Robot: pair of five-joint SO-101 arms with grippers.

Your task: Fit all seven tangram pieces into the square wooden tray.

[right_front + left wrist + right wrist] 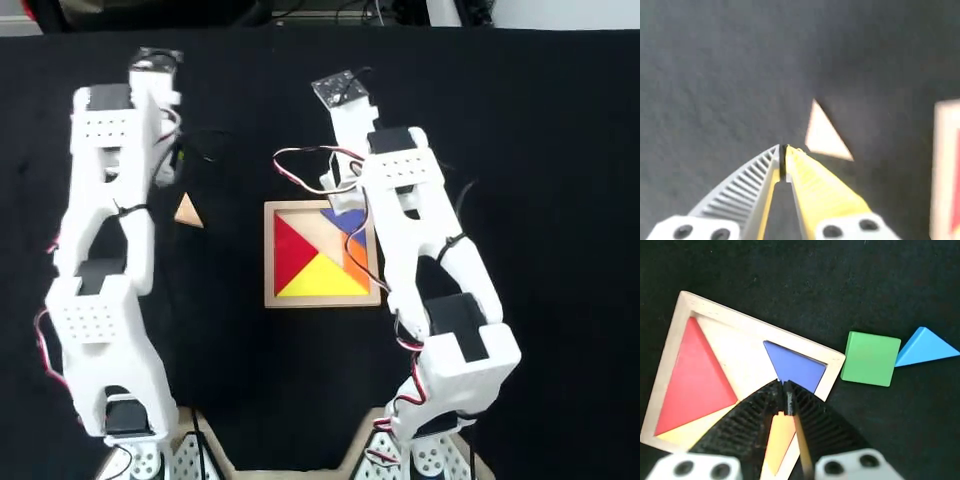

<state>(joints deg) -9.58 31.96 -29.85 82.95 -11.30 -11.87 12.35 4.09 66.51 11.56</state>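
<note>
Both closed on nothing, the right gripper (783,386) sits at the blue triangle (796,369) in the far-right corner of the tray (757,326), likely to seat it, while the left gripper (783,150) hovers beside the loose tan triangle (826,136).

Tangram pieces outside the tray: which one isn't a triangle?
The green square beside the tray corner; the light blue piece next to it and the pale piece lying apart are both triangles.

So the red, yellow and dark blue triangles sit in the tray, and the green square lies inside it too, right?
No. The green square lies outside the wooden tray, on the black cloth beside a light blue triangle; the right wrist view shows it. The red triangle, yellow triangle and dark blue triangle do sit inside.
</note>
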